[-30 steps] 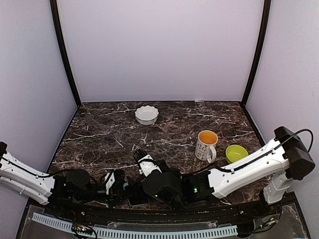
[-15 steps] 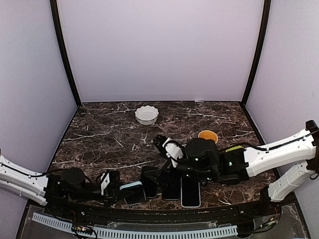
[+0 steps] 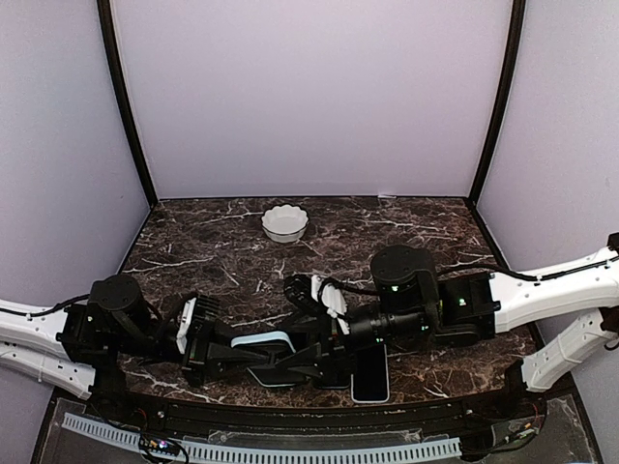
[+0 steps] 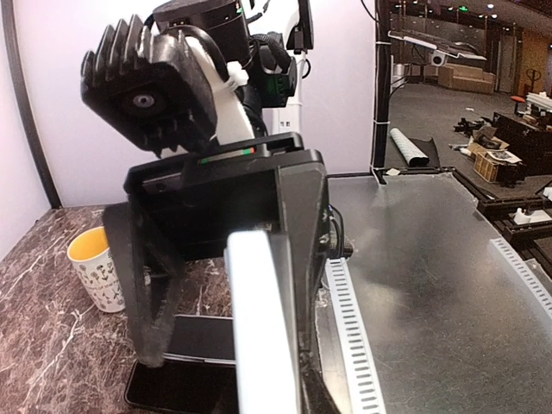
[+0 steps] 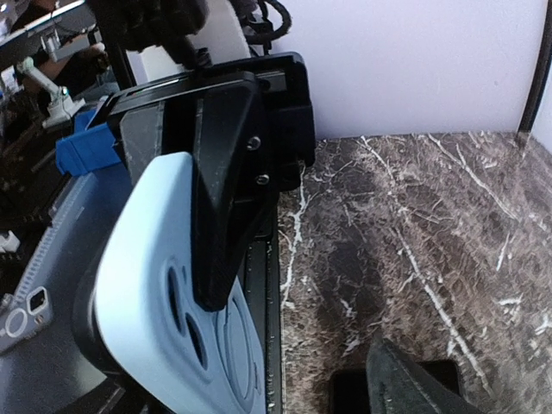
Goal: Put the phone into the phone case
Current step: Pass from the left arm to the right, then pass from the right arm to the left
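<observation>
Right wrist view: the left fingers (image 5: 226, 198) were clamped on the pale blue phone case (image 5: 159, 336), held tilted above the surface (image 5: 414, 224). One of the right fingers (image 5: 405, 379) showed below, spread and empty. Left wrist view: the case appeared edge-on in that grip, with a mug (image 4: 95, 272) behind. Top view: the phone (image 3: 369, 375) lay flat near the right fingers. The case seemed presented for loading. Next, the phone probably needed lifting and squaring to its opening. Half a second earlier the case sat lower, nearer the front edge.
</observation>
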Tool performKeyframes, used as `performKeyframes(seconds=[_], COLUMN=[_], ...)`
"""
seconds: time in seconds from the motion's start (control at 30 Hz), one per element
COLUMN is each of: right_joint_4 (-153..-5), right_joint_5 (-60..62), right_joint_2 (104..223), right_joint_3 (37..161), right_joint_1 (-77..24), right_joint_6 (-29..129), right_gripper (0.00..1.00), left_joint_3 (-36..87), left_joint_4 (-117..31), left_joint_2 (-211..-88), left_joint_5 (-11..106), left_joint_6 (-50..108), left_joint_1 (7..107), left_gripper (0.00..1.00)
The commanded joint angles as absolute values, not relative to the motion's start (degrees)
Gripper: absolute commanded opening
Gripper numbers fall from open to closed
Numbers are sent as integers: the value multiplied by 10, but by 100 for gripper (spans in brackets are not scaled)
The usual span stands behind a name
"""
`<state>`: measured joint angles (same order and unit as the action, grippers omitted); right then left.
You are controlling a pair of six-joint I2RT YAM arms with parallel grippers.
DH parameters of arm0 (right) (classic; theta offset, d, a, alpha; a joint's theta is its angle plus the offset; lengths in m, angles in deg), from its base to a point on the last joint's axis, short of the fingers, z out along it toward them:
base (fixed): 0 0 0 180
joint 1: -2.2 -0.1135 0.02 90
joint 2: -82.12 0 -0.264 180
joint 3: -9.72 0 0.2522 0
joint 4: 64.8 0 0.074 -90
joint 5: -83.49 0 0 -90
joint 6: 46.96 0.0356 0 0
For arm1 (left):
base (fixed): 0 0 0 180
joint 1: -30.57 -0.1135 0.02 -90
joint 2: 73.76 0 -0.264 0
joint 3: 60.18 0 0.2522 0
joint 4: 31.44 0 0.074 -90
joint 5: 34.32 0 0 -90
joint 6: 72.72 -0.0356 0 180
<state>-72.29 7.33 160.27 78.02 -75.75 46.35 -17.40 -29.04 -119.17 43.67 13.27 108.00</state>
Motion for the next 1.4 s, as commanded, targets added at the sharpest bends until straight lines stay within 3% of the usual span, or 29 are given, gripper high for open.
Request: performKeyframes(seconds=[0.0,0.13,0.3,0.33,0.6,0.67,0.77,0.87,1.0,1.07,1.17,1.23,1.33,1.37], right_joint_4=[-711,-702,-700,-701,-702,-694,-672,-661,-632,-617,-608,-611,-613,-615], right_joint_5=[88,81,86,85,84,94,110,123,127,128,137,136,135,134], right_joint_2=[1592,1581,1581,1581,1567,1566,1561,1548,1529,1526,1529,1530,1530,1532], right_joint_3=[784,773,778,780,787,794,808,823,825,825,833,838,840,839], right_joint_1=[-758,-757,-757,-757,-757,-757,-757,-757,-756,-757,-757,-757,-757,-756], right_joint_6=[464,469,479,480,482,485,489,485,483,485,484,483,482,482], right_gripper=[63,43,2,0,0,0,0,0,0,0,0,0,0,0], left_joint_3=[-137,-127,-127,-126,-131,-134,-139,-146,-162,-161,-155,-150,-150,-150], left_joint_4=[-309,-312,-311,-311,-305,-304,-305,-307,-301,-294,-288,-283,-271,-269], left_joint_2=[-1191,-1187,-1189,-1192,-1166,-1163,-1163,-1160,-1154,-1162,-1191,-1203,-1207,-1205], left_joint_5=[404,399,402,402,422,433,442,448,450,447,439,434,422,422], left_joint_6=[108,100,99,100,101,101,106,108,111,116,123,127,133,134], left_joint_1=[1080,1080,1080,1080,1080,1080,1080,1080,1080,1080,1080,1080,1080,1080], left_gripper=[0,0,0,0,0,11,41,62,75,76,70,55,16,9])
